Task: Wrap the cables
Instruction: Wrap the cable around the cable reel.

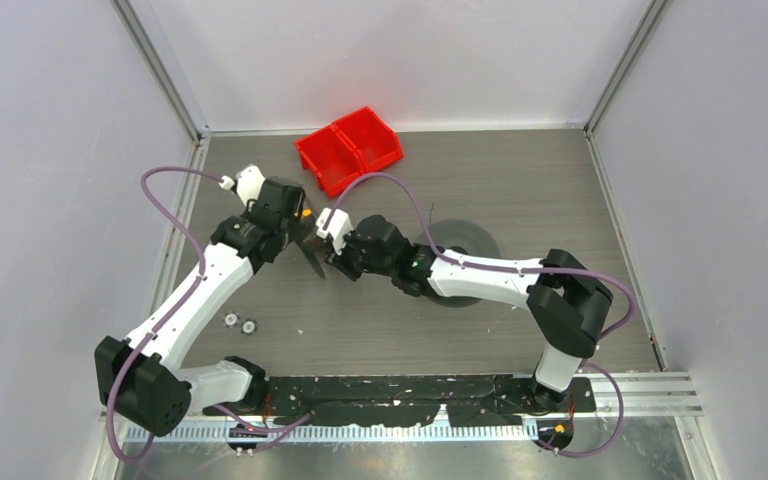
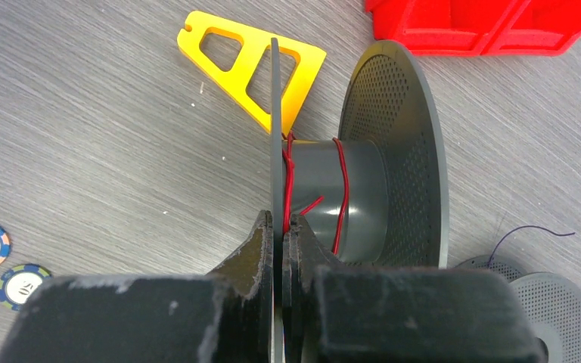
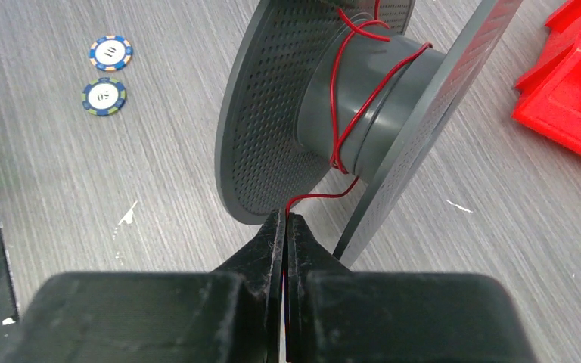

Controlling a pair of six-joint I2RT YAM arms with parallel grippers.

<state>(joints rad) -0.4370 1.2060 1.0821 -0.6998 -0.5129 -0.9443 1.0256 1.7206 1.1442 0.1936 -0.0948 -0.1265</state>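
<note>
A dark grey perforated disc spool [image 2: 393, 151] stands on edge between my two grippers and also shows in the top view [image 1: 312, 256]. Thin red cable [image 2: 342, 181] runs a few loose turns round its hub. My left gripper [image 2: 281, 223] is shut on the spool's near flange and holds the spool up. In the right wrist view the same spool [image 3: 272, 113] carries the red cable [image 3: 340, 113], whose free end drops into my right gripper [image 3: 285, 218]. The right gripper is shut on that cable just below the spool's rim.
A yellow triangular frame [image 2: 272, 76] lies behind the spool. Two joined red bins [image 1: 350, 148] stand at the back. A second grey spool [image 1: 465, 240] lies flat under the right arm. Two poker chips [image 1: 240, 322] lie at the front left.
</note>
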